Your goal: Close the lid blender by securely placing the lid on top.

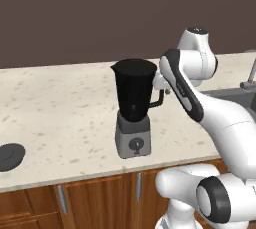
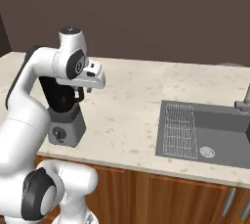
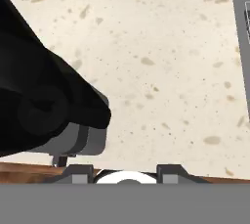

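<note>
The blender (image 1: 133, 93) stands near the counter's front edge, a tall black jar with an uncovered mouth on a grey base (image 1: 133, 141) with a dial. The lid (image 1: 10, 156), a flat dark disc, lies on the counter far to the left, well apart from the blender. My gripper (image 2: 79, 94) hangs beside the jar's handle on its right side, pointing down, open and holding nothing. In the hand view the two fingertips (image 3: 82, 172) stand wide apart, with the blender (image 3: 44, 100) at the left and bare counter ahead.
A sunken grey sink (image 2: 205, 130) with a faucet (image 2: 244, 101) lies to the right. The speckled counter (image 1: 60, 108) runs back to a dark wall. Wooden cabinet doors (image 1: 100, 198) sit below the front edge.
</note>
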Motion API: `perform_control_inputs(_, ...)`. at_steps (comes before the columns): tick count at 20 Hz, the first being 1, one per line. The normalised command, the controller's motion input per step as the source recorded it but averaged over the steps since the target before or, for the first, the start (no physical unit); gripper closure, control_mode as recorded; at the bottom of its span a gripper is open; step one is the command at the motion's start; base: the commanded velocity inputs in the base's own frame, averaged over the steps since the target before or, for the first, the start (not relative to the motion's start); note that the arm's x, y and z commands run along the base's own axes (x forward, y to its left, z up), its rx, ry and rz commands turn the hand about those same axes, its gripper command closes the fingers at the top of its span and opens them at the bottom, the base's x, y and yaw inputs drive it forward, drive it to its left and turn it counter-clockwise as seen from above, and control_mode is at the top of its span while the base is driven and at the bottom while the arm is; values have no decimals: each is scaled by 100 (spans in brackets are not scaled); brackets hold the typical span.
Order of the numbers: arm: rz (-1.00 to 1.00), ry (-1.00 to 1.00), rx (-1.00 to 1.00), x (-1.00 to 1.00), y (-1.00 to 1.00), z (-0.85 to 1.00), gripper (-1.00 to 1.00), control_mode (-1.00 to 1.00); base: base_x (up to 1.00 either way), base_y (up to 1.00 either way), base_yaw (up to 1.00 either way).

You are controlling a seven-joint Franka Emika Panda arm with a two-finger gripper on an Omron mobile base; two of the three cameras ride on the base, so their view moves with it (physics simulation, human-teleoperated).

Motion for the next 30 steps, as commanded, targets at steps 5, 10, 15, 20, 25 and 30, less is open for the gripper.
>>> perform_control_inputs(5, 0, 0, 0, 0, 0, 0, -100, 100, -56, 9, 2)
perform_control_inputs(10, 0, 0, 0, 0, 0, 0, -100, 100, -95, 36, 1)
perform_control_inputs(15, 0, 0, 0, 0, 0, 0, -100, 100, 5, 100, 0)
perform_control_inputs(20, 0, 0, 0, 0, 0, 0, -100, 100, 56, 99, 0)
perform_control_inputs(25, 0, 0, 0, 0, 0, 0, -100, 100, 64, 62, 0)
perform_control_inputs(30, 0, 0, 0, 0, 0, 0, -100, 100, 55, 17, 1)
